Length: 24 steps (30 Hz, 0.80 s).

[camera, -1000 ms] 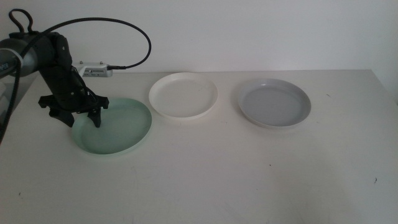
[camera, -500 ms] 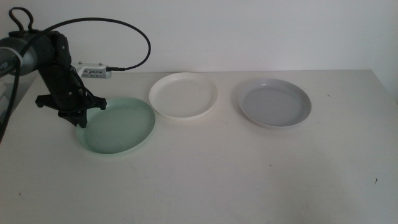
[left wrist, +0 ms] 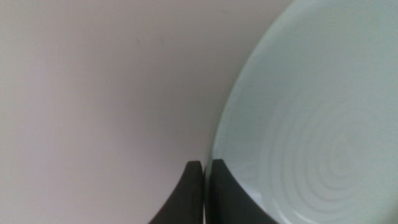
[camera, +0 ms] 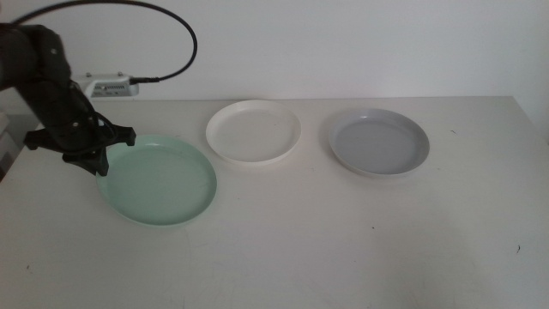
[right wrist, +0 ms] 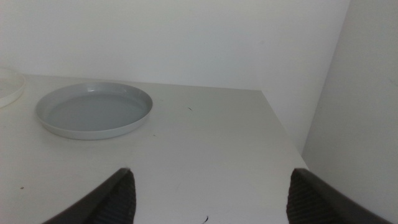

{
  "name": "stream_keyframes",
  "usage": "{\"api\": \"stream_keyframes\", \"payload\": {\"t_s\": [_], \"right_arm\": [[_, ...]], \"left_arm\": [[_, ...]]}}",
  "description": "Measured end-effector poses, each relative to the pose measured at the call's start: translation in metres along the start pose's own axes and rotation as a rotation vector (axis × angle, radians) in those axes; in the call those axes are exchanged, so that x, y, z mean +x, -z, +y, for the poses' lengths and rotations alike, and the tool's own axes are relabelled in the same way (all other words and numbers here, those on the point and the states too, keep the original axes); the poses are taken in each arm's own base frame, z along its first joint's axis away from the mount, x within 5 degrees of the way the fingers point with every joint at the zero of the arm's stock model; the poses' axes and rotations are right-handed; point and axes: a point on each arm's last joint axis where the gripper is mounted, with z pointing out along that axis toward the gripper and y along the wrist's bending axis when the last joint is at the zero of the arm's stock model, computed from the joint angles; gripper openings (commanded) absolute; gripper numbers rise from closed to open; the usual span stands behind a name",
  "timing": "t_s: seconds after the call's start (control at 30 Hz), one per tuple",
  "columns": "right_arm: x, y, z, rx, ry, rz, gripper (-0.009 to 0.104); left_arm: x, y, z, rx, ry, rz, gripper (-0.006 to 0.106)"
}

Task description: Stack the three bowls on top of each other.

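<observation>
The mint green bowl is being lifted off the desk beside the white bowl, nearly touching it; the left gripper pinches the green rim on the side away from the white bowl, jaws nearly together, likely to carry it; the pale grey bowl sits beyond the white bowl; the right gripper waits wide, apart from the grey bowl.

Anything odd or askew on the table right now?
Nothing damaged or spilled. The mint green bowl looks slightly tilted, its rim pinched by the left gripper. The white bowl and pale grey bowl sit flat, apart. The right gripper waits, open.
</observation>
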Motion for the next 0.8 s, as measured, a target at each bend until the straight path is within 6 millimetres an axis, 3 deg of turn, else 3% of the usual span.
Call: {"api": "stream_keyframes", "payload": {"t_s": [0.17,0.33,0.63,0.8], "right_arm": [[0.000,0.000,0.000,0.000,0.000,0.000,0.062],[0.000,0.000,0.000,0.000,0.000,0.000,0.062],[0.000,0.000,0.000,0.000,0.000,0.000,0.062],[0.000,0.000,0.000,0.000,0.000,0.000,0.062]], "left_arm": [[0.027,0.029,-0.014,0.063,0.021,-0.031,0.000],[0.041,0.044,-0.058,0.112,-0.056,-0.049,0.000],[0.057,0.034,-0.144,0.191,-0.170,-0.070,0.000],[0.067,0.022,-0.178,0.222,-0.227,-0.072,0.000]]}}
